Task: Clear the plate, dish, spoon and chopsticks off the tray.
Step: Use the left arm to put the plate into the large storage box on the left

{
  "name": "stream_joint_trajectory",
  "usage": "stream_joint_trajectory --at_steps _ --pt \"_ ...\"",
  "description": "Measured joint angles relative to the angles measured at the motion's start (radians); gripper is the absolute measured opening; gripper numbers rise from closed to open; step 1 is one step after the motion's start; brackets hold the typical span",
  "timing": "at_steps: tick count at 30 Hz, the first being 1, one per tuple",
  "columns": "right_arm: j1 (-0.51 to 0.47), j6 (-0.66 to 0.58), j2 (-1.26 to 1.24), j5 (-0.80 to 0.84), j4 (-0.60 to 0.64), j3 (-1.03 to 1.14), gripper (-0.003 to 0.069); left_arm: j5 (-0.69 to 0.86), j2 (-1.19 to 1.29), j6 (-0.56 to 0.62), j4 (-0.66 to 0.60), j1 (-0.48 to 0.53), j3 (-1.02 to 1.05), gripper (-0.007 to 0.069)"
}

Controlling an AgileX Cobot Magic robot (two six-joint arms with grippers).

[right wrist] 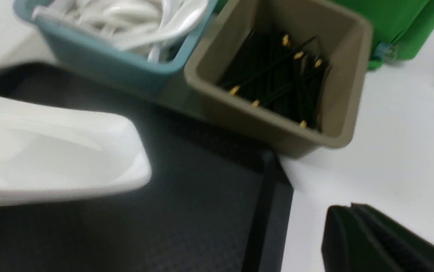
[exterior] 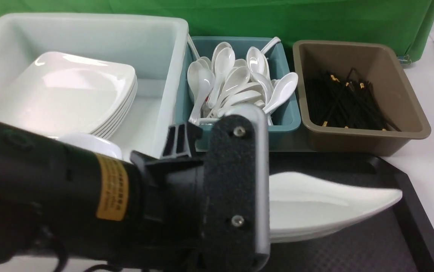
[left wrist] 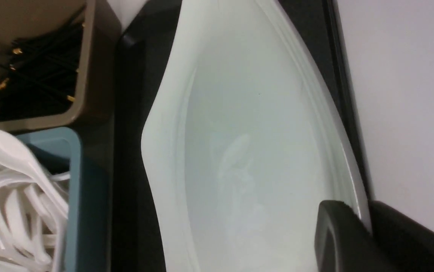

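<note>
The large white square plate [exterior: 326,204] hangs tilted above the black tray [exterior: 409,181]. My left gripper [left wrist: 364,226] is shut on the plate's rim [left wrist: 239,151], one finger inside the well and one outside. Its wrist fills the front view's lower left and the gripper shows just right of it. My right gripper [right wrist: 353,211] is shut and empty, over the white table beside the tray's corner [right wrist: 266,196]; the plate also shows in the right wrist view [right wrist: 50,158]. The dish, a loose spoon and loose chopsticks are not seen on the tray.
A white bin [exterior: 156,49] at the back left holds stacked white plates [exterior: 73,90]. A teal bin [exterior: 289,117] holds several white spoons, and a brown bin [exterior: 402,94] holds black chopsticks. A green cloth hangs behind.
</note>
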Motion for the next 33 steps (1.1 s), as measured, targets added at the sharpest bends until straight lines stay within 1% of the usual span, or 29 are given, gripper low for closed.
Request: stream_joint_trajectory --at_steps 3,6,10,11,13,14,15,16,19,21,22,23,25,26,27,28,31,33 --pt "0.0 0.005 0.0 -0.002 -0.007 -0.01 0.002 -0.057 -0.022 -0.053 0.082 0.0 -0.007 0.0031" --pt "0.0 0.007 0.0 -0.003 -0.009 -0.009 0.002 -0.073 -0.026 -0.108 0.153 0.0 -0.028 0.0031" --pt "0.0 0.012 0.0 -0.004 -0.009 -0.009 0.002 -0.07 -0.027 -0.227 0.318 0.0 -0.069 0.0031" --pt "0.0 0.019 0.0 -0.007 -0.009 -0.009 0.002 -0.061 -0.027 -0.283 0.399 0.0 -0.084 0.0031" --pt "0.0 0.024 0.0 -0.014 -0.009 -0.009 0.002 -0.05 -0.027 -0.348 0.495 0.018 -0.097 0.0031" --pt "0.0 0.026 0.0 -0.018 -0.008 -0.009 0.002 -0.048 -0.027 -0.36 0.512 0.021 -0.099 0.0031" --pt "0.0 0.026 0.0 -0.031 -0.008 -0.01 0.002 -0.048 -0.027 -0.387 0.554 0.056 -0.101 0.0031" --pt "0.0 0.026 0.001 -0.043 -0.008 -0.01 0.002 -0.048 -0.025 -0.394 0.57 0.09 -0.102 0.0031" --pt "0.0 0.026 0.001 -0.068 -0.006 -0.01 0.002 -0.047 -0.009 -0.405 0.585 0.221 -0.106 0.0031" --pt "0.0 0.023 0.001 -0.075 -0.006 -0.01 0.002 -0.05 0.02 -0.404 0.586 0.333 -0.106 0.0031" --pt "0.0 0.022 0.001 -0.076 -0.006 -0.01 0.002 -0.053 0.034 -0.4 0.587 0.374 -0.106 0.0031" --pt "0.0 0.022 0.001 -0.076 -0.006 -0.01 0.002 -0.053 0.037 -0.4 0.587 0.384 -0.106 0.0031" --pt "0.0 0.018 0.001 -0.079 -0.006 -0.01 0.002 -0.063 0.09 -0.372 0.59 0.506 -0.106 0.0031" --pt "0.0 0.017 0.001 -0.079 -0.006 -0.01 0.002 -0.064 0.094 -0.368 0.591 0.514 -0.106 0.0031" --pt "0.0 0.014 0.001 -0.081 -0.006 -0.01 0.002 -0.067 0.112 -0.356 0.593 0.545 -0.106 0.0031" --pt "0.0 0.003 0.001 -0.082 -0.001 -0.01 0.002 -0.082 0.165 -0.321 0.594 0.615 -0.106 0.0031" --pt "0.0 -0.024 0.001 -0.082 0.032 -0.01 0.002 -0.128 0.25 -0.275 0.591 0.697 -0.106 0.0031" --pt "0.0 -0.035 0.001 -0.082 0.055 -0.01 0.002 -0.154 0.299 -0.255 0.591 0.732 -0.106 0.0031"
